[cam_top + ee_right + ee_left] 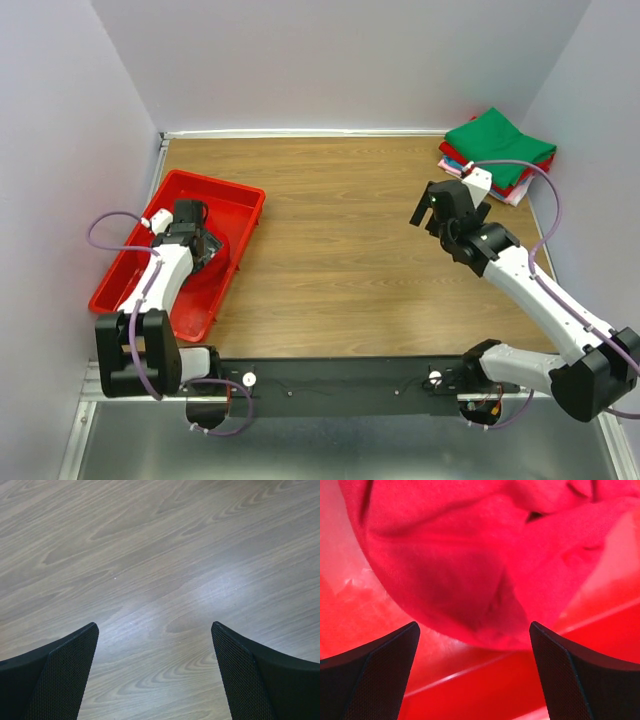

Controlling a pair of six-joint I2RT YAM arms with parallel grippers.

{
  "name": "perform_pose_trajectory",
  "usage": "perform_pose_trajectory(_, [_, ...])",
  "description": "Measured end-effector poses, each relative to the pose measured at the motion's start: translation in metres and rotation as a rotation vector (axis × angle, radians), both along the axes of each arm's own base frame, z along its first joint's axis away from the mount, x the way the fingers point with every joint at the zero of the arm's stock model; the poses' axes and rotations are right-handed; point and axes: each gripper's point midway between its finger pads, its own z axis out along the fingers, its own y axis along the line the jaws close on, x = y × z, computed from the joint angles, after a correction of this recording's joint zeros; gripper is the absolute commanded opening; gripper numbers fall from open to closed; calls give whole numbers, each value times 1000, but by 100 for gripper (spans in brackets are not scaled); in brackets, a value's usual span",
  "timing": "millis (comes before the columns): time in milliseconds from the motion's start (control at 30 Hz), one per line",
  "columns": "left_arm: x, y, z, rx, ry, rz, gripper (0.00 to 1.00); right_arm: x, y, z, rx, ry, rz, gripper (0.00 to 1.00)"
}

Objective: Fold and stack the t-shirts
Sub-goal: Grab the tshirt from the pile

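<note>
Left wrist view: the left jaws stand spread wide, their two dark fingers (pixel 375 675) at the bottom corners with nothing held between them. Just past the tips lies the bright red t-shirt (pixel 470 555), crumpled into soft folds and filling most of the picture. It rests on the floor of the red plastic tray (pixel 470 690), whose glossy bottom shows under and between the fingers. Whether the tips touch the cloth cannot be told.

Right wrist view: the right jaws are just as wide, and their mesh-textured fingers (pixel 55 680) frame only bare wood-grain worktop (pixel 160 555).

Top external view: the left arm (pixel 165 270) reaches down into the tray (pixel 120 275), which sits askew at the left side of the worktop (pixel 340 250). The arm's head covers the shirt there. The right arm (pixel 520 275) stretches over the right part of the worktop, its head raised over bare wood. Near it but apart, in the far right corner, lies the stack of folded t-shirts (pixel 497 150). A green shirt (pixel 500 138) is on top, with red, blue and pink edges showing beneath.
</note>
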Motion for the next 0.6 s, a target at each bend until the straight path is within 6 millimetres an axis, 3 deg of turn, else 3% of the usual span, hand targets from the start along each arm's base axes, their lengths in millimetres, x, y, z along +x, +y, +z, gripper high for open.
perform_pose_trajectory(133, [3,7,-22,-6,36,29,82,5,-3,0,39,1,-2,100])
perform_pose_trajectory(167, [3,7,-26,-6,44,29,73,6,-4,0,45,0,-4,100])
perform_pose_trajectory(200, [5,8,-31,-6,57,27,58,8,-6,1,53,-3,-8,100])
perform_pose_trajectory(267, [8,8,-38,-9,66,22,42,9,-8,2,61,-6,-13,100])
perform_pose_trajectory(300, [10,8,-39,-5,71,10,4,9,-10,3,65,-10,-16,100])
perform_pose_trajectory(467, [29,9,-25,10,46,-47,0,9,-18,12,86,-36,-34,100])
perform_pose_trajectory(567, [53,10,8,30,-27,-87,0,9,-21,13,90,-40,-44,100])
perform_pose_trajectory(600, [64,10,27,38,-74,-102,0,10,-23,12,91,-38,-49,100])
